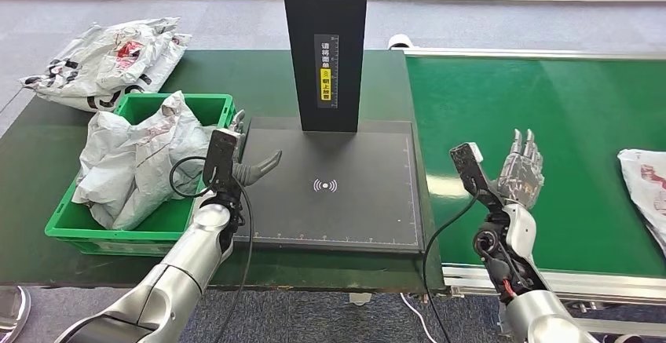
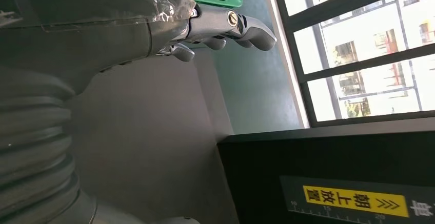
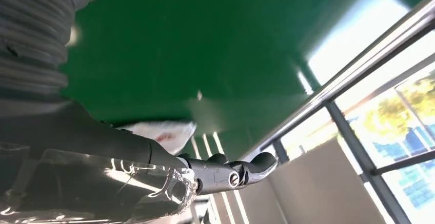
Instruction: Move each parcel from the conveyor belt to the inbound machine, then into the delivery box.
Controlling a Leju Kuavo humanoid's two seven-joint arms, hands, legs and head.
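While two parcels [image 1: 137, 158] are sitting in the box [image 1: 206, 107], both empty hands, left hand [image 1: 250, 166] and right hand [image 1: 522, 170], are hovering open; one parcel [image 1: 645, 182] is waiting on the belt [image 1: 534, 107].

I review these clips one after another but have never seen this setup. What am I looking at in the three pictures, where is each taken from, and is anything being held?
The wide picture is the robot's own head view, looking down at its two silver arms. The other two come from cameras at its wrists, close behind each hand, so they look turned.

The left hand hovers empty over the black inbound machine, a flat pad with a dark upright post. Beside it a green delivery box already holds crumpled grey parcels; another parcel lies behind it on the table.

The right hand is raised, open and empty, over the green conveyor belt. One white parcel lies on the belt at the picture's right edge, probably the next to fetch.

Nothing is held now.
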